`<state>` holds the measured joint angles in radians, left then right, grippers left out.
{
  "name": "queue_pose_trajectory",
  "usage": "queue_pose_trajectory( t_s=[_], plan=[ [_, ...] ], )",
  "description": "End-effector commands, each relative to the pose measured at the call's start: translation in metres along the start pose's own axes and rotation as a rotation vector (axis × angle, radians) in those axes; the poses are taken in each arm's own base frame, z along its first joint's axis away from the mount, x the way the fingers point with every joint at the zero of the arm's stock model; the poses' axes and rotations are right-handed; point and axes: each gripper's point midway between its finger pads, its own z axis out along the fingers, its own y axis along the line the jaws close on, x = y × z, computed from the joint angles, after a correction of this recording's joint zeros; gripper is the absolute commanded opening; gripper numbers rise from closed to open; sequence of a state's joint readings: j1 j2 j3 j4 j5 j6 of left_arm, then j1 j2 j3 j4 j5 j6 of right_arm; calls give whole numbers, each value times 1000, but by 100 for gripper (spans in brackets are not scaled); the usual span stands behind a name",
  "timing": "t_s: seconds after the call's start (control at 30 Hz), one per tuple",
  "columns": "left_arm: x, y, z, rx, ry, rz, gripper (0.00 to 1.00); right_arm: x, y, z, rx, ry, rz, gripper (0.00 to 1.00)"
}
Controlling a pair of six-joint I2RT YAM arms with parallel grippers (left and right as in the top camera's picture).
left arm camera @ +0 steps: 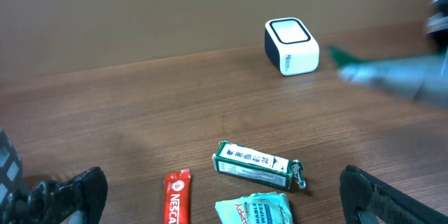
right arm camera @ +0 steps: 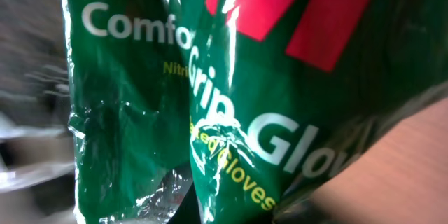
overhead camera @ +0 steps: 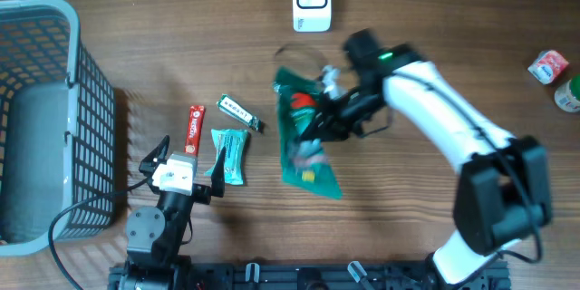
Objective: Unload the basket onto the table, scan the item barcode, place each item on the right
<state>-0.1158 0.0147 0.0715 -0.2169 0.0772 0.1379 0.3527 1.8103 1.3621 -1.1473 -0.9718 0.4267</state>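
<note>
Overhead view places the green glove package (overhead camera: pixel 304 140) at mid-surface, lying at a slant below and slightly left of the white scanner (overhead camera: pixel 311 0), which stands near the far edge. The right arm (overhead camera: pixel 435 113) reaches in from the right, and the right jaws sit over the package's upper right edge, pressed together on it. Right wrist view is filled by the package's glossy film (right arm camera: pixel 231 112), with a red mark at the top and white lettering reading "Comfo" and "Grip Glo"; the jaws themselves are hidden there. Left wrist view shows the same package only as a blurred green shape (left arm camera: pixel 392 77) at the right edge, apparently raised off the wood. The left arm (overhead camera: pixel 172 181) rests at the near edge with the left jaws spread wide and holding nothing, its dark fingers (left arm camera: pixel 70 192) standing at the two lower corners of its own view. Just ahead of them lie a red Nescafe stick (overhead camera: pixel 194 129), a small green-and-white pack (overhead camera: pixel 239 113) and a teal packet (overhead camera: pixel 229 154), close together but apart from the glove package. A grey mesh basket (overhead camera: pixel 82 100) occupies the left side of the surface. At the far right edge lie a small red-and-white packet (overhead camera: pixel 547 65) and a round green-and-white container (overhead camera: pixel 569 95).
</note>
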Motion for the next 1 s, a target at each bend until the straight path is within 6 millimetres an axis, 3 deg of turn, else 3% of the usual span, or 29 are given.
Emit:
queue_pose_trajectory(
  t_s=[0.0, 0.1, 0.2, 0.3, 0.57, 0.7, 0.77, 0.83, 0.97],
  plan=[
    [1, -1, 0, 8, -4, 13, 100, 15, 50, -42, -347, 158, 466, 4],
    [1, -1, 0, 8, -4, 13, 100, 12, 60, -61, -445, 215, 612, 4],
    [1, -1, 0, 8, -4, 12, 100, 22, 84, -78, -591, 333, 597, 4],
    [1, -1, 0, 8, -4, 13, 100, 21, 84, -81, -594, 332, 619, 4],
    [1, -1, 0, 8, -4, 13, 100, 16, 78, -124, -699, 77, 185, 4],
    [1, -1, 0, 8, -4, 13, 100, 28, 82, -153, -717, -123, -180, 4],
    [1, -1, 0, 8, -4, 13, 100, 47, 90, -170, -706, -240, -397, 4],
    [1, -1, 0, 8, -4, 13, 100, 60, 96, -181, -699, -285, -461, 4],
    [1, -1, 0, 8, -4, 13, 100, 65, 97, -183, -714, -226, -294, 4]
  ],
)
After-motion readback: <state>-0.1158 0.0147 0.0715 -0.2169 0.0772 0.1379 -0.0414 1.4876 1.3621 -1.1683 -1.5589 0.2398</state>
